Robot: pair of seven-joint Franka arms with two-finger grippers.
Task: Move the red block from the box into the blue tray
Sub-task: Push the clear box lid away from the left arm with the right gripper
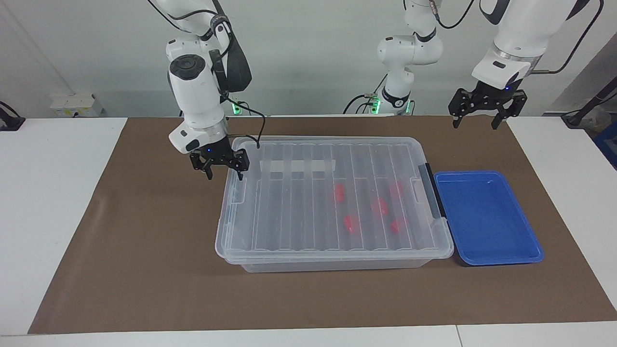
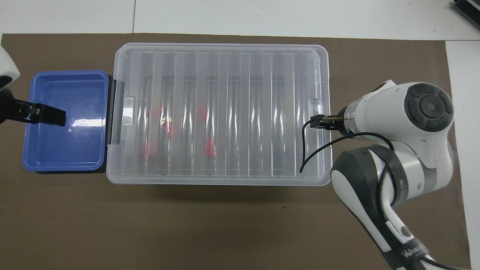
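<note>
The red block [image 1: 340, 192] is lying with its fellows inside the box [image 1: 332, 202], seemingly blurred by the ribbed lid, beside the blue tray [image 1: 487, 217]. The right gripper [image 1: 220, 169] is hanging, fingers apart, over the box's end toward the right arm. The left gripper [image 1: 487, 118] is waiting, fingers spread, over the blue tray.

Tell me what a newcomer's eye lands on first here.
First the box, large and clear with its ribbed lid on, in the middle of the brown mat, red blocks showing through it. Next the blue tray, empty, beside the box toward the left arm's end. The right gripper hangs open over the box's other end.
</note>
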